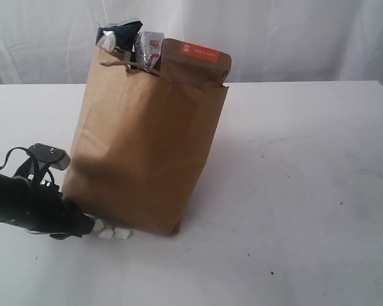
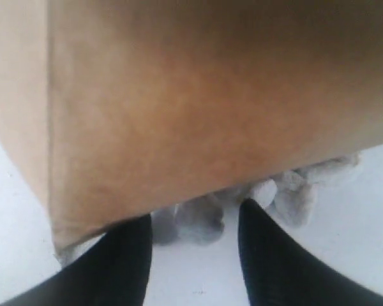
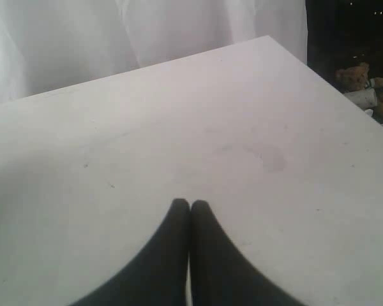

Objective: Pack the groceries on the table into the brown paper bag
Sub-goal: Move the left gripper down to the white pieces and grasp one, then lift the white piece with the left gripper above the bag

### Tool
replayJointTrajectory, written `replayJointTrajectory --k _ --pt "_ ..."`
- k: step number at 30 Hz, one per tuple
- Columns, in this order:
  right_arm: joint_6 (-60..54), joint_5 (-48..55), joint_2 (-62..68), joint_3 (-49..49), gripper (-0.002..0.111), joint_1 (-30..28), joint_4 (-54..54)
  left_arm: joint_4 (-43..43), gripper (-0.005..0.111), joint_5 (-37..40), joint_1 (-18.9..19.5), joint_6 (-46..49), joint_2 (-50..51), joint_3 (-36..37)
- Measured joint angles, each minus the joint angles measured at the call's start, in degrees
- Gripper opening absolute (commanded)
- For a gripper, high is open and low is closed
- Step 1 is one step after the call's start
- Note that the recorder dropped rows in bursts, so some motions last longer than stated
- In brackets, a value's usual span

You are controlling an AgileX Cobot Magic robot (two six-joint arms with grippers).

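Left gripper [image 2: 195, 217] lies low on the surface [image 1: 293, 191], jaws half apart and clamping nothing I can see, white bits [image 2: 293, 197] just ahead at the foot of the paper bag [image 1: 147, 146]; the right gripper [image 3: 190, 207] is closed and empty over bare surface. With pouch [image 1: 195, 60], carton [image 1: 150, 48] and dark packet [image 1: 118, 35] poking from the leaning bag's top, move slowly and avoid nudging its base.

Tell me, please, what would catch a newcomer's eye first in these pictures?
The tall brown paper bag dominates the white table, an orange-labelled brown pouch poking out of its top. Next comes the left gripper, low at the bag's bottom corner, jaws apart by small white pebble-like bits.
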Motion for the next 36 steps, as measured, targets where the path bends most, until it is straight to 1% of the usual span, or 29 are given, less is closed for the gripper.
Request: replayJointTrajectory --k 8,15,18,22,30,33,34,36 --pt "0.0 0.0 0.0 0.0 0.0 0.0 0.0 0.1 0.0 4.1 0.0 -0.2 0.5 -1.4" --pt "0.0 0.0 0.0 0.0 0.0 0.0 0.0 2.4 0.0 9.5 -0.1 -0.2 0.1 -1.7" --pt "0.0 0.0 0.0 0.0 0.0 0.0 0.0 3.2 0.0 11.2 -0.1 -0.2 -2.1 -1.7" --pt "0.0 0.0 0.0 0.0 0.0 0.0 0.0 3.3 0.0 11.5 -0.1 -0.3 -7.6 -1.7" --pt "0.0 0.0 0.0 0.0 0.0 0.0 0.0 3.2 0.0 14.0 -0.1 -5.9 -21.6 -2.4" --pt "0.0 0.0 0.0 0.0 0.0 0.0 0.0 -1.2 0.0 14.0 -0.1 -4.4 -26.9 -4.3" --pt "0.0 0.0 0.0 0.0 0.0 0.0 0.0 -4.3 0.0 12.8 -0.1 -2.3 -28.6 -5.2" --pt "0.0 0.0 0.0 0.0 0.0 0.0 0.0 -12.1 0.0 8.5 -0.1 4.9 -31.1 -7.1"
